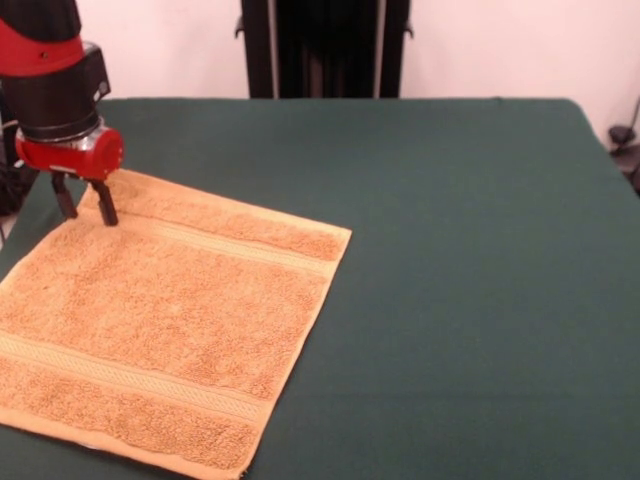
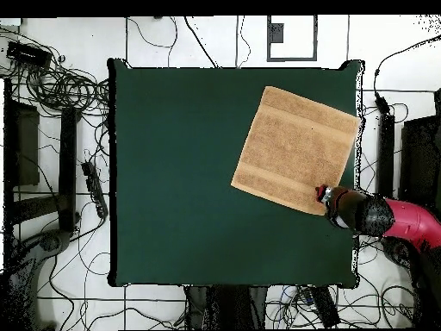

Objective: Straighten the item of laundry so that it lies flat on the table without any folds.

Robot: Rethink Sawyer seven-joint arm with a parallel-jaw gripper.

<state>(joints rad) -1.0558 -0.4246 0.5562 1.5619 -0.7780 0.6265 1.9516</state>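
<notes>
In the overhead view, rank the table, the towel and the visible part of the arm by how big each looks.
1. table, far the largest.
2. towel.
3. arm, only its end section in view, so it looks smallest; it also stands nearer the camera.

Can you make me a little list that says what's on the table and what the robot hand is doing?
towel: orange-tan towel, spread out flat, no folds showing
towel bands: one flat woven stripe near each of two opposite edges
table: dark green table, much bigger than the towel
towel spot: in one corner area of the table, set at a slant to its edges
gripper: red and black gripper, open, fingers pointing down at the towel's corner
holding anything: no
touching towel: cannot tell
</notes>
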